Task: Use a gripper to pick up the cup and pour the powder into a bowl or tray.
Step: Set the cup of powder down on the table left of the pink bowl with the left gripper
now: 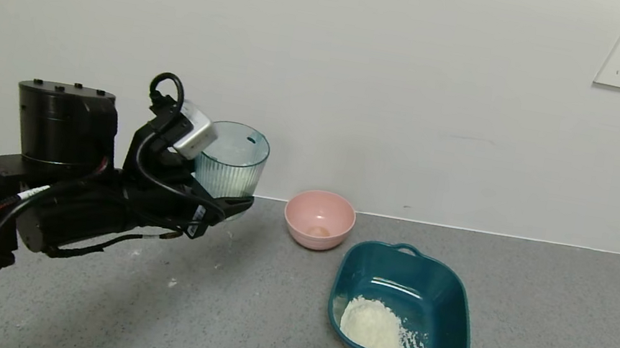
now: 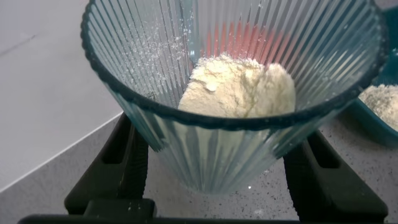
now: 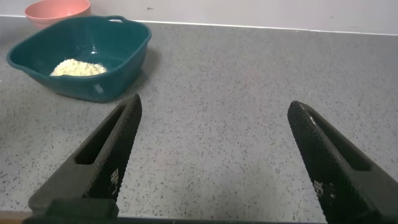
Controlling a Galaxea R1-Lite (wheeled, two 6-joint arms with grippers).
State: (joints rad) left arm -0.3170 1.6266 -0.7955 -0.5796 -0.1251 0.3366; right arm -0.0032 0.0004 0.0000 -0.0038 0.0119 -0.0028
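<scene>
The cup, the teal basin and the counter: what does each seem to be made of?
The cup, held in the left gripper, looks like clear, pale blue-green plastic: see-through ribbed walls show the powder inside. The teal basin seems glossy moulded plastic, with highlights on its inner wall. The counter looks like matte grey speckled stone or composite; which one cannot be told.

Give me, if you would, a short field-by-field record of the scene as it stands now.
left gripper: shut on the cup, held upright above the counter
cup contents: powder inside
right gripper: open, well above bare counter
teal basin: on the counter, holds a powder pile
pink bowl: between cup and basin, by the wall
</scene>
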